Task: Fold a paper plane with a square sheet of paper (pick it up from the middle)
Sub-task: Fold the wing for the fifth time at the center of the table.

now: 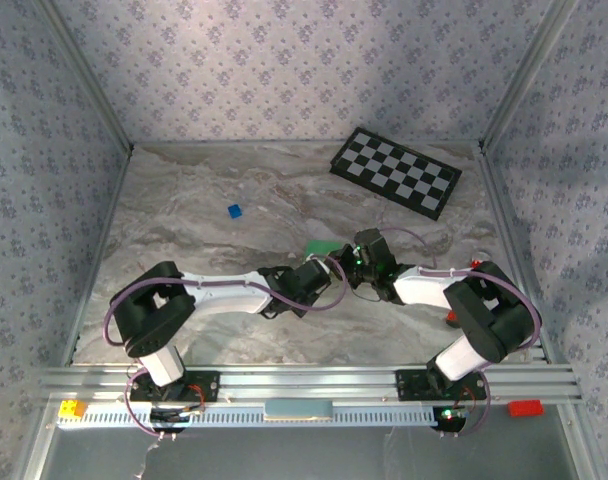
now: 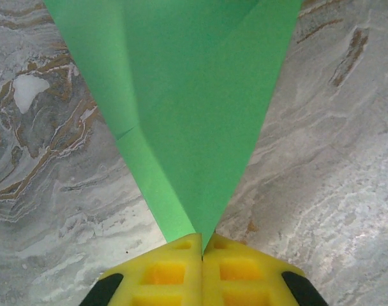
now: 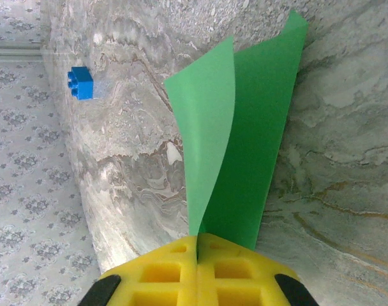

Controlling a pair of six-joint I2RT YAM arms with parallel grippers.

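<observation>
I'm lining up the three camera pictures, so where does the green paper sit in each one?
Top external: green paper at table centre, between the two arm tips.
Left wrist: upper middle, narrowing down into the shut left tool.
Right wrist: centre to upper right, rising from the shut right tool.
Shared landmark: marbled tabletop; the blue block is in top and right wrist views.

The left arm (image 1: pixel 229 293) and the right arm (image 1: pixel 421 288) are built alike. Each has a white forearm link set between chunky black joint housings, and a thin purple cable (image 1: pixel 107 322) loops along the outside. The left gripper (image 2: pixel 201 239) and the right gripper (image 3: pixel 197 239) carry yellow fingers moulded with square recesses, black at their outer corners.
</observation>
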